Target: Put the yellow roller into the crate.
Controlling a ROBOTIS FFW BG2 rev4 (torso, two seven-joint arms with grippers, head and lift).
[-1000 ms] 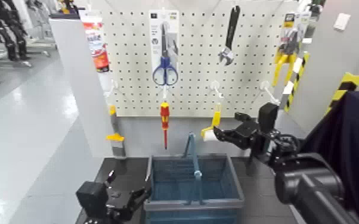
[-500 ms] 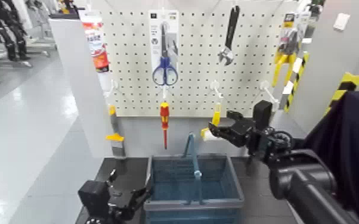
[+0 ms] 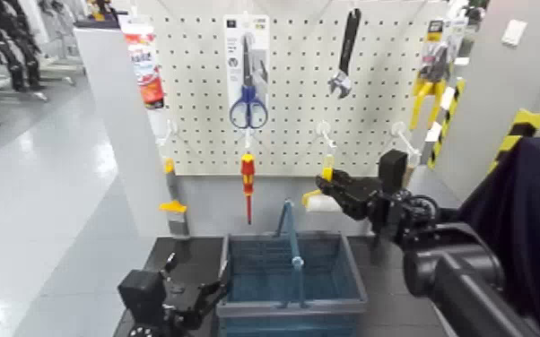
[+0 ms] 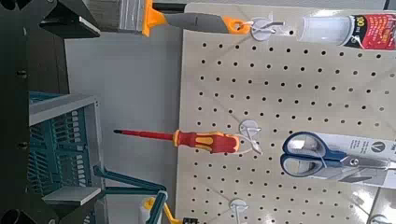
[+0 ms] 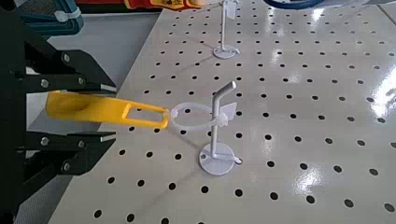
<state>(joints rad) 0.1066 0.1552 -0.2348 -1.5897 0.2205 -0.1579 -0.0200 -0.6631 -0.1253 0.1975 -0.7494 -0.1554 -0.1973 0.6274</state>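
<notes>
One hoop (image 3: 297,263) spans crate (image 3: 327,306) beside spread left tool (image 3: 198,262); right tool (image 5: 115,113) closing around roller (image 5: 79,107).

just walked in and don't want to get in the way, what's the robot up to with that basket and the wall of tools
The robot's right gripper is at the yellow-handled paint roller, its jaws either side of the handle. The roller still hangs by a loop from its pegboard hook. Below it stands the blue-grey basket, where the roller is meant to go. The left gripper waits beside the basket.
</notes>
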